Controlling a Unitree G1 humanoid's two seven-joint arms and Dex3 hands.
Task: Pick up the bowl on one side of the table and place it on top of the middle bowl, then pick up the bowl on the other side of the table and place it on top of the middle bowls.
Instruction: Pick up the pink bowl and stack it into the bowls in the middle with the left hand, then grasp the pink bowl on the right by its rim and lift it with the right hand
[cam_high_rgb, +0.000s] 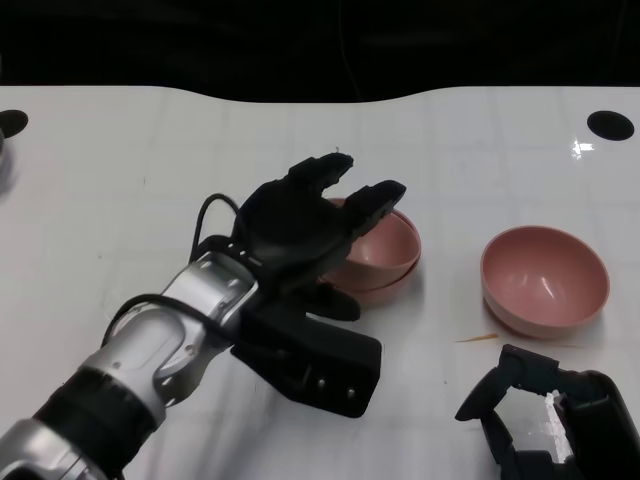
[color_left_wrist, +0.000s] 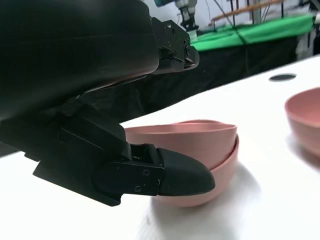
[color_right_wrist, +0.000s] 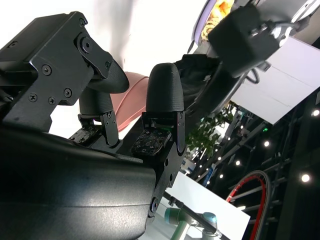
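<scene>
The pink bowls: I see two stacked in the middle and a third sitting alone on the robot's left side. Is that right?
Not quite. Two pink bowls are stacked in the middle, but the single bowl sits on the robot's right side, not its left. The head view shows it near the right robot hand, while the left robot hand is over the stack.

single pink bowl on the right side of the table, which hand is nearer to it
Right. The right hand sits just in front of the single pink bowl, nearer the robot; the left hand is over the stacked pink bowls at the middle.
</scene>
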